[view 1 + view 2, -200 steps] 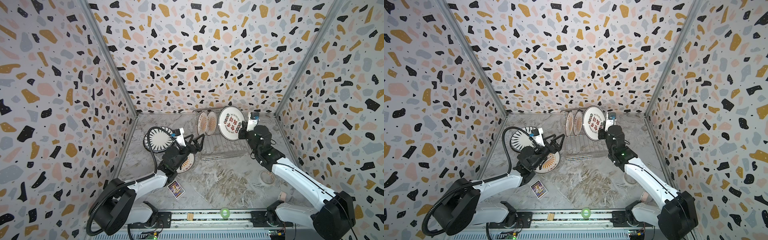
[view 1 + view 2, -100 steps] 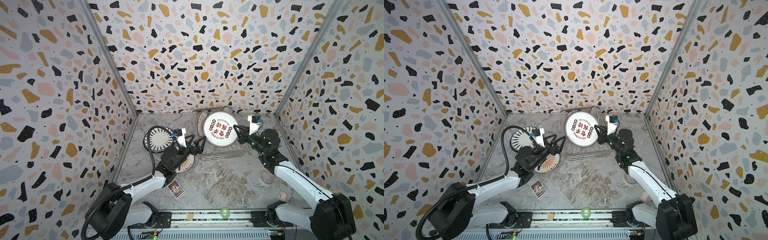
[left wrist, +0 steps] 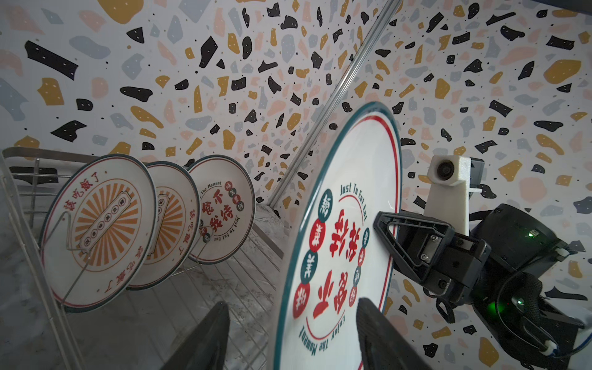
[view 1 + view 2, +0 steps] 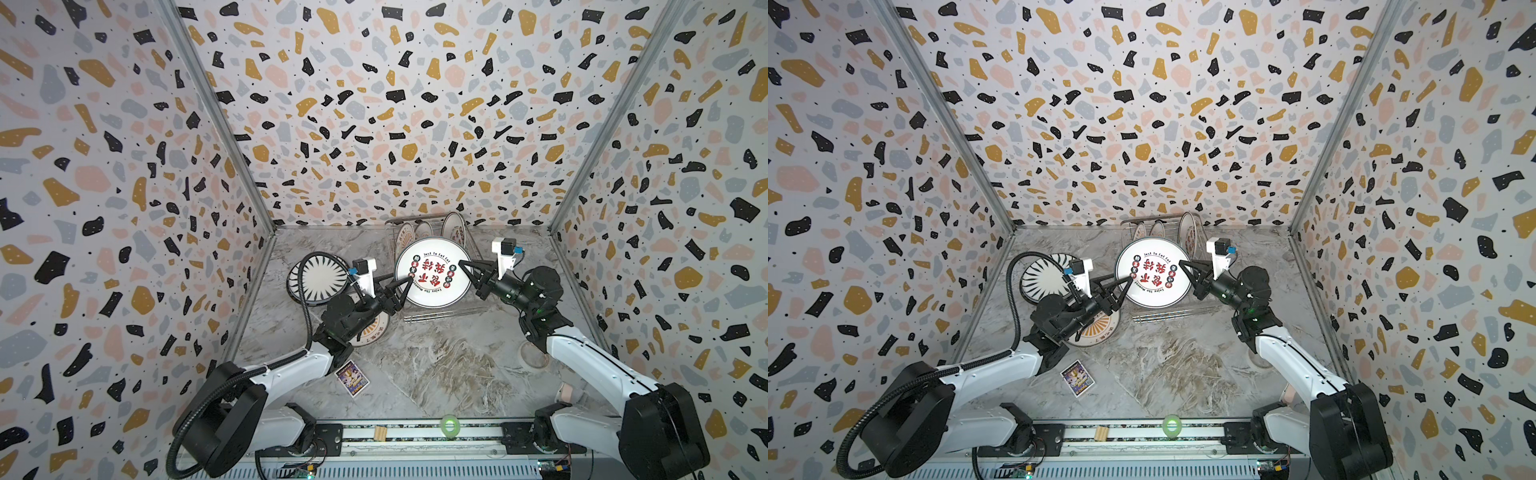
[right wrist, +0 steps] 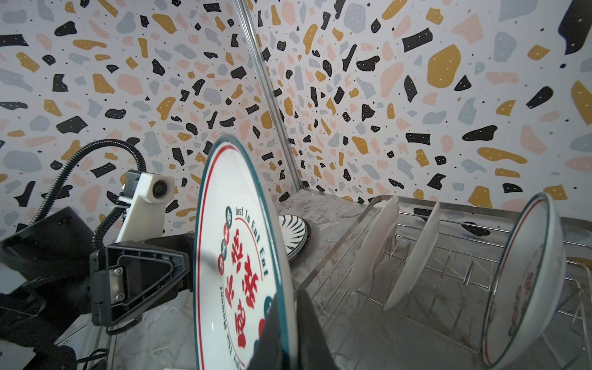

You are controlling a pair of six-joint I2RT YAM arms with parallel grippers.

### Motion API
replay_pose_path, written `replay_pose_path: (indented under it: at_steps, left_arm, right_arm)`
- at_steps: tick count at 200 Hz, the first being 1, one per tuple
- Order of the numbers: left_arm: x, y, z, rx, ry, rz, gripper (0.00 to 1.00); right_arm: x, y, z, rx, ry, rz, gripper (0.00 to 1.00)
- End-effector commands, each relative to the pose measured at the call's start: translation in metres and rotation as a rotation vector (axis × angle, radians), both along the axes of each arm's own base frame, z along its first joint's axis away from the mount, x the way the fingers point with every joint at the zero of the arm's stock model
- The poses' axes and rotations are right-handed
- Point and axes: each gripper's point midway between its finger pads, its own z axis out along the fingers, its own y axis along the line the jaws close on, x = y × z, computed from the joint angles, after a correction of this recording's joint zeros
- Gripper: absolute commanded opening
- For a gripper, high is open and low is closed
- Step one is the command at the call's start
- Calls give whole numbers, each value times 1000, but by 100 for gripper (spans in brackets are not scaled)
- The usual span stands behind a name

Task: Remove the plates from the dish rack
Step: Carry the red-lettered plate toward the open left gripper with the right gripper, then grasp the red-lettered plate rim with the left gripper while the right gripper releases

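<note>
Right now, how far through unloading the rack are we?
Done: a striped plate and a sunburst plate lie flat on the table. In hand: the right gripper is shut on the red-character plate, held up over the dish rack; the left gripper straddles its opposite rim, jaws not yet closed. Left: three plates standing in the rack.
</note>
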Motion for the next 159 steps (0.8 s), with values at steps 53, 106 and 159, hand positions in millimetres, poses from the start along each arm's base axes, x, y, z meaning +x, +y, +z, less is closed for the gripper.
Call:
replay_pose_path:
  at_steps: [53,106,159]
  left_arm:
    - [-12,-5,17,-44,-41,-53,22]
    - [-12,-3,19,-50,-34,-40,0]
    - [-9,1,20,-75,-3,-17,0]
  right_arm:
    - [-14,-1,32,28,-131,26,0]
    - [-16,3,28,21,-123,57,1]
    - [-12,3,22,7,-107,44,36]
